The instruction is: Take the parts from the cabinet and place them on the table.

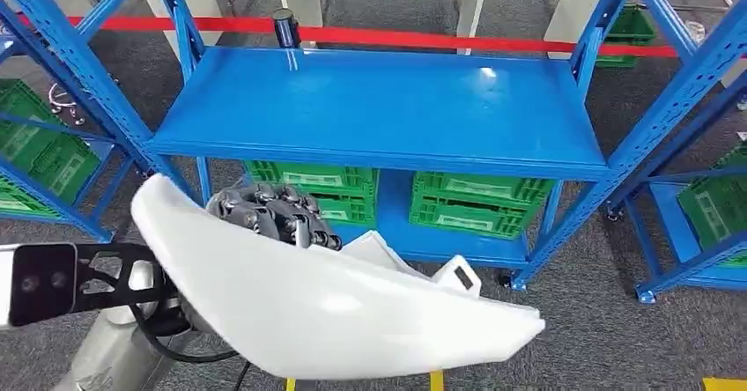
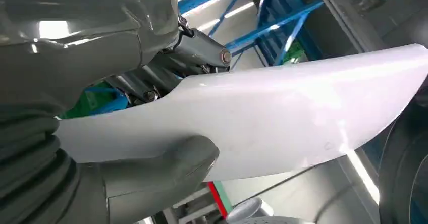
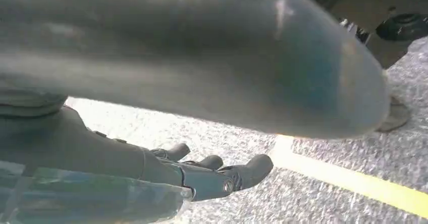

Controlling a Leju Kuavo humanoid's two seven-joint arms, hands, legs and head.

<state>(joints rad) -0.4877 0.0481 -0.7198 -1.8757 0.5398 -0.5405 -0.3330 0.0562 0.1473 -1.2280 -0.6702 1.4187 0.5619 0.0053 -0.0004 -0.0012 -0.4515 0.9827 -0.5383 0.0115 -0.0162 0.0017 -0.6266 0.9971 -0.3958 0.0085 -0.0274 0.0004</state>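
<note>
Blue steel racking is filling the workshop ahead, and in front of it the long white moulded panel (image 1: 335, 307) is hanging in the air, low and close to the robot's body, well short of the bare blue shelf (image 1: 388, 109). It is looking glossy and smooth, curved like a shell, broad at the held end and tapering to a blunt tip on the robot's right. The left hand (image 1: 273, 213) is gripping it near the broad end, thumb (image 2: 166, 168) pressing one face while the dark fingers (image 2: 197, 47) are clamping the other.

Because the grip is sitting far from the middle, the long free end is likely to sag or twist, and the slick surface could be slipping through the fingers; the tip could also be clipping a rack upright during a turn.

The right hand (image 3: 212, 176) is hanging over grey floor by a yellow line (image 3: 353, 181), fingers loosely apart, holding nothing. Green crates (image 1: 396, 197) are sitting on the lower shelf.
</note>
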